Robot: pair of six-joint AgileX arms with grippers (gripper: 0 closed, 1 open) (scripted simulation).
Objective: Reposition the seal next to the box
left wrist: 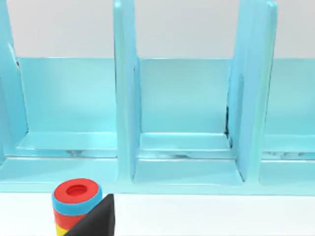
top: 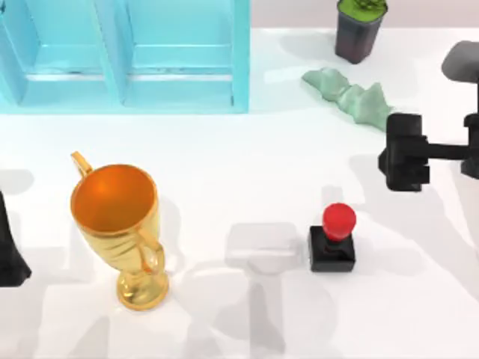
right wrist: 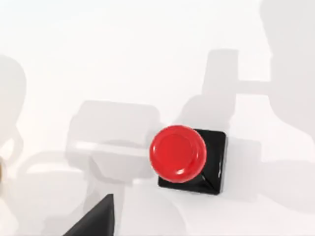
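The seal (top: 334,238), a black cube with a rounded red knob, stands upright on the white table right of centre; the right wrist view looks down on the seal (right wrist: 184,156). The box (top: 127,56) is a light blue open case with compartments at the back left, far from the seal; the left wrist view faces the box (left wrist: 182,123). My right gripper (top: 404,153) hovers to the back right of the seal, apart from it and holding nothing. My left gripper (top: 9,250) is parked at the table's left edge.
A tall gold trophy (top: 120,224) stands front left. A pale green jagged figure (top: 352,96) lies back right, near a dark pot with a green plant (top: 359,26). A stack of blue, red and yellow rings (left wrist: 75,202) sits in front of the box.
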